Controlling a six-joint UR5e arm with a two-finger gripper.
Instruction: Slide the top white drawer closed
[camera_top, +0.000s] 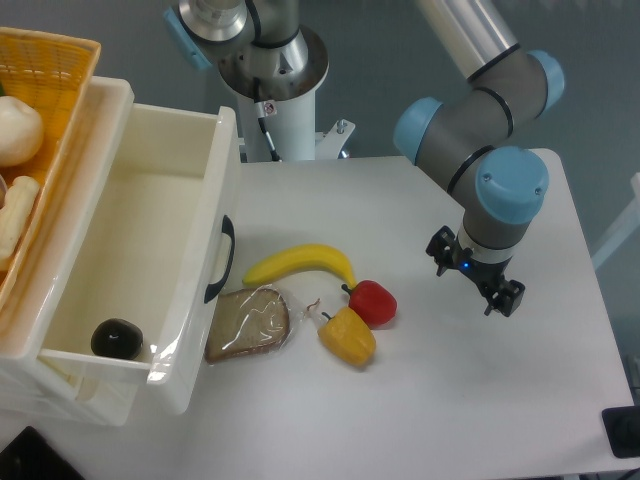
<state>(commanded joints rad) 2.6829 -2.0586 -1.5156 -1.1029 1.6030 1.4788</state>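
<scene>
Fixed camera: top drawer (150, 250) pulled out at left, dark round item (116, 339) inside. Gripper (478, 280) hanging over table (450, 400), right of banana (300, 263) and peppers (358, 318); fingers open.

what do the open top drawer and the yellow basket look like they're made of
Top white drawer: likely glossy plastic, since its smooth walls catch reflections; handle looks black plastic.
Yellow basket: seems woven wicker or an imitation, showing a lattice weave.

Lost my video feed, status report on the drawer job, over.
Tool over bare table, off everything, jaws open. Glossy white plastic top drawer pulled open, dark round object inside. Plastic-wrapped bread slice lies by the drawer front.
</scene>
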